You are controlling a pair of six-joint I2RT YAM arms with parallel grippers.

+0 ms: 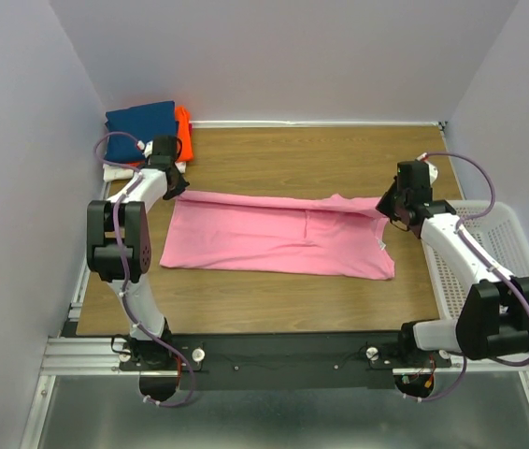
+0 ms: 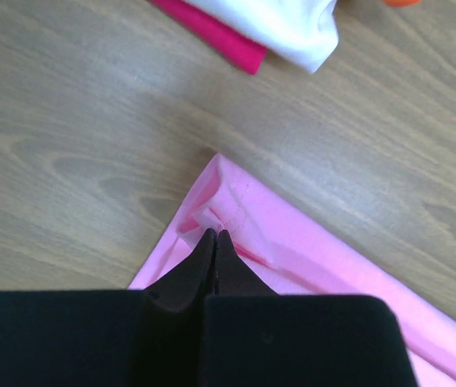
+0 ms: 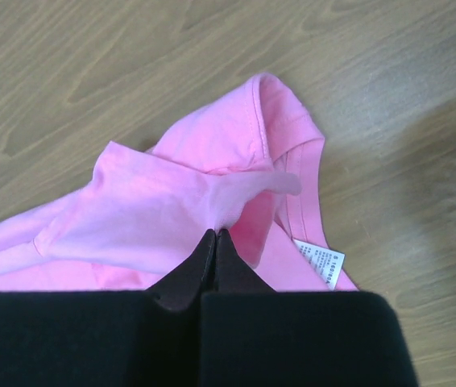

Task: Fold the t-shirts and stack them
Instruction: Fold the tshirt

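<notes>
Your left fingers (image 2: pixel 206 256) and right fingers (image 3: pixel 206 256) are clamping the pink shirt (image 1: pixel 274 238), lying on the bench (image 1: pixel 274 159) beside the basket (image 1: pixel 519 245); light and limp, it's likely gripping best at hemmed corners.

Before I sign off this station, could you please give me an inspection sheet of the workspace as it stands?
Surface: wooden table, no stains seen.
Job's things: pink t-shirt spread out, partly folded lengthwise; navy shirt, orange shirt and white shirt folded and piled in the far left corner.
Clutter: white mesh basket at the table's right edge.
Grippers: left gripper shut on the pink t-shirt's corner; right gripper shut on its cloth near the collar.
Cables: purple cables loop along both arms.
Surroundings: plain lavender walls; nothing else seen.
</notes>
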